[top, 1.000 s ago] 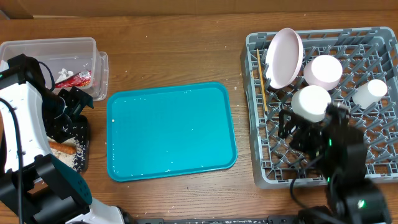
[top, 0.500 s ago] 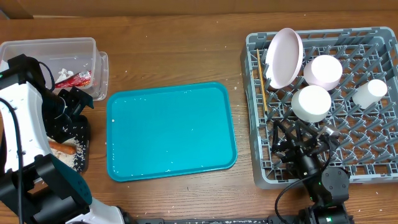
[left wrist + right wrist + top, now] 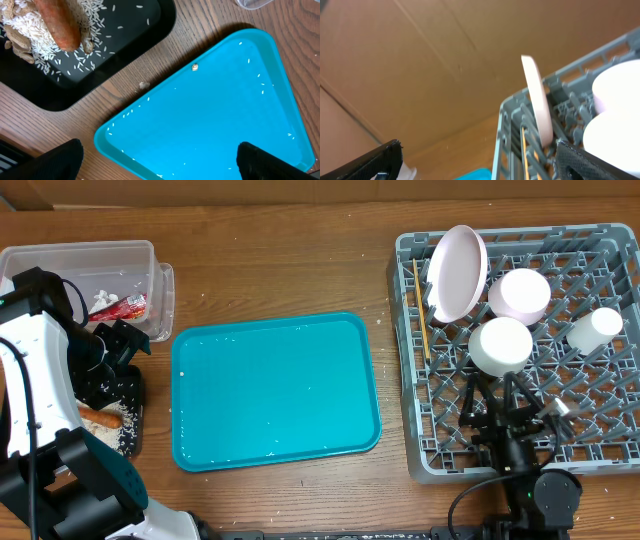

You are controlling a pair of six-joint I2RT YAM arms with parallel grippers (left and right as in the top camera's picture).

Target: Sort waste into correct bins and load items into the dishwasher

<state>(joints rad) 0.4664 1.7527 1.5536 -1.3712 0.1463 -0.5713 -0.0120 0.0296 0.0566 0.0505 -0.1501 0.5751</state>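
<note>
Right pincer (image 3: 508, 405) further right over grey lattice rack (image 3: 600, 430); pale plate (image 3: 458, 272) on edge.

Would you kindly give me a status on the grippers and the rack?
Left gripper open, empty. Right gripper open, empty, over rack. Plate, chopsticks, cup racked. Nothing in the way.
</note>
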